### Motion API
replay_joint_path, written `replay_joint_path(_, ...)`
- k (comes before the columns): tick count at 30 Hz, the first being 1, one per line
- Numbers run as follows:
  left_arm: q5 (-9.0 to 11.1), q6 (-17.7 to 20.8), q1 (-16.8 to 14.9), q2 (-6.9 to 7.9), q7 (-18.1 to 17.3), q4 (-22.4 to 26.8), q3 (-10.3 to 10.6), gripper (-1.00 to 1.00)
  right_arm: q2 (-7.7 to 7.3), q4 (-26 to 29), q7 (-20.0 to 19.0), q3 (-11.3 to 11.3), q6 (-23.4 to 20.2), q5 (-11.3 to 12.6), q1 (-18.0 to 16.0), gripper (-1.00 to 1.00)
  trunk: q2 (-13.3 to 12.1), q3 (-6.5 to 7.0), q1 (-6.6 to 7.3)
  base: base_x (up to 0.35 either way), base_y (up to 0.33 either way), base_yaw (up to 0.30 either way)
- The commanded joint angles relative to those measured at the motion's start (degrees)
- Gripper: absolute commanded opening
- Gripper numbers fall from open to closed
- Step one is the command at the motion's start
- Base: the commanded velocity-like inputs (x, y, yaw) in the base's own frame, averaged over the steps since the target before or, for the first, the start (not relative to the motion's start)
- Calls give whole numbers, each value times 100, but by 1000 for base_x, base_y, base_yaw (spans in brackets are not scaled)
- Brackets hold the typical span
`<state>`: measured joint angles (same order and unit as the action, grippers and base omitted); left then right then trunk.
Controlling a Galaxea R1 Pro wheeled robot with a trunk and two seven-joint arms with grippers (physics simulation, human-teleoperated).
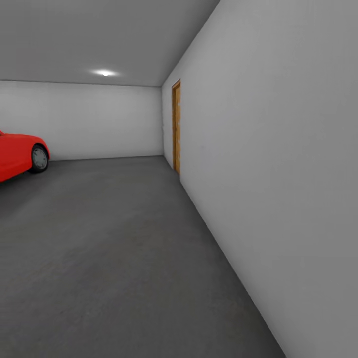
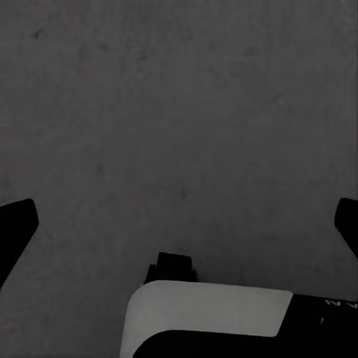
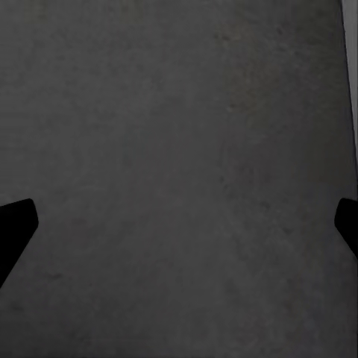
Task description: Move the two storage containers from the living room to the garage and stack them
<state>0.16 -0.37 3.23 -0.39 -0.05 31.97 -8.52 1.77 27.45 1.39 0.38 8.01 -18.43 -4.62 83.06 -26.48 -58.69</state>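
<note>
The garage [image 1: 79, 119] is seen from the head view: pale grey walls, a dark grey concrete floor [image 1: 109, 258], an orange-brown wooden door [image 1: 176, 127] set in the right-hand wall, a ceiling light [image 1: 105, 73], and the front of a red car [image 1: 20, 154] at the left edge.

The 2 storage containers are not seen in the 3 views, so their position cannot be given from here; no container is seen on the stretch of floor ahead.

In the left wrist view, the left end effector [image 2: 179, 224] is pointed at bare concrete, its 2 dark fingertips [image 2: 16, 224] spread to opposite edges with nothing between them. The right end effector [image 3: 179, 224] is likewise spread wide over bare concrete, with nothing held; a pale strip of wall [image 3: 353, 89] is caught at 1 edge.

As a judgement from the task wording alone: the bins are expected to be stiff, smooth-walled and light if empty. Smooth walls are likely to slip under a pinch, so a hold over the rim, or a squeeze between both end effectors on opposite short walls, is judged the safer grip. Stacking is expected to call for square alignment of the upper bin on the lower.
</note>
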Motion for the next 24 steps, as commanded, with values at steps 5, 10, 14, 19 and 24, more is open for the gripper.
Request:
replay_joint_path(5,2,-115,2,-28,14,23,-46,100,-41,-6,18,-29,16,58,-3,100,2,-5,-4,327,0,300)
replay_joint_path(10,2,-282,2,-17,-33,-2,-48,100,-61,-3,19,-279,8,401,-3,100,2,-5,-4,327,0,300)
replay_joint_path(14,-4,-413,2,-14,-41,-23,-50,100,-65,-3,13,-537,-5,513,-3,100,2,-5,-4,327,0,300)
replay_joint_path(19,-5,-525,2,-9,-42,-33,-77,100,-69,4,16,-621,-10,513,-3,100,2,-5,-4,327,0,300)
replay_joint_path(24,0,-530,2,-15,-39,-33,-82,100,-71,6,19,-626,-9,505,-3,100,2,-5,-4,327,0,216)
